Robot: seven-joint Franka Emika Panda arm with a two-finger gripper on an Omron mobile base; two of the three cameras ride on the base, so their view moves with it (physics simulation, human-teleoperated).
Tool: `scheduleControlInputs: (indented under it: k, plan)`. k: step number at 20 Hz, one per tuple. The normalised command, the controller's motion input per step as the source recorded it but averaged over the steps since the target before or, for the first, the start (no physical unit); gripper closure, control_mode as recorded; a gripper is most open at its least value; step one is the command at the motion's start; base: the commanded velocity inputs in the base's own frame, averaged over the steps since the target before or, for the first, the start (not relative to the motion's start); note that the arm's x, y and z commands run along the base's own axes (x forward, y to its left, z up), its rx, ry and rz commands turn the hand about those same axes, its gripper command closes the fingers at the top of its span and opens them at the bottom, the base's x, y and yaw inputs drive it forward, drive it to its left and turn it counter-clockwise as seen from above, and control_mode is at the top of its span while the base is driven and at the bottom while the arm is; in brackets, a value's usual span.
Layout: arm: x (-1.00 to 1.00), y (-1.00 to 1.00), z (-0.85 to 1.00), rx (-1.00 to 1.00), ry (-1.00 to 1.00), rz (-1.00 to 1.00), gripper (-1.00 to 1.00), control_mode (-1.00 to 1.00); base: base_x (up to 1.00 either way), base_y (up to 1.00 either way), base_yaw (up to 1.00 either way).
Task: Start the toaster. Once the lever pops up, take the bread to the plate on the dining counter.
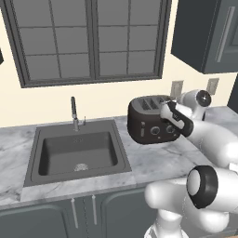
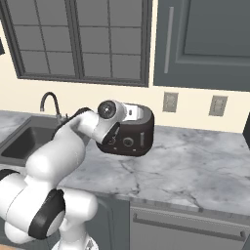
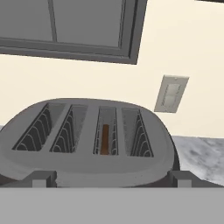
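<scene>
The dark toaster [image 1: 149, 122] stands on the marble worktop to the right of the sink, also seen as toaster [image 2: 132, 132] and toaster [image 3: 87, 144]. A brown slice of bread [image 3: 105, 140] sits down in the third slot from the left. A small pale lever [image 1: 142, 131] is on the toaster's front beside two round knobs; it shows again as lever [image 2: 142, 139]. My gripper [image 1: 165, 109] hovers at the toaster's upper right front edge, open, with nothing between its fingertips [image 3: 43, 177]. The plate and the dining counter are out of view.
A dark sink [image 1: 32, 158] with a faucet [image 1: 74, 114] lies left of the toaster. Wall outlets [image 1: 177, 88] and a dark upper cabinet [image 1: 204, 32] are behind and above. The marble worktop [image 2: 190, 161] stretches to the right.
</scene>
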Motion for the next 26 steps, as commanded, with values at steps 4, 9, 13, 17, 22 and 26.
scheduleControlInputs:
  k: [4,9,13,17,22,26]
  plan:
    - [0.26,0.00,0.00,0.00,0.02,-0.07,-1.00,-1.00,0.00,0.00,0.00]
    - [0.27,-0.05,0.00,0.00,0.00,-0.01,-1.00,-1.00,0.00,0.00,0.00]
    - [0.17,0.00,0.00,0.00,0.02,0.00,-1.00,-1.00,0.00,0.00,0.00]
    - [0.17,0.02,0.00,0.01,0.06,0.00,-1.00,-1.00,0.00,0.00,0.00]
    - [0.19,0.13,-0.01,0.00,0.04,0.00,-1.00,-1.00,0.00,0.00,0.00]
    - [0.06,0.09,-0.05,0.00,0.04,0.01,-1.00,-1.00,0.00,0.00,0.00]
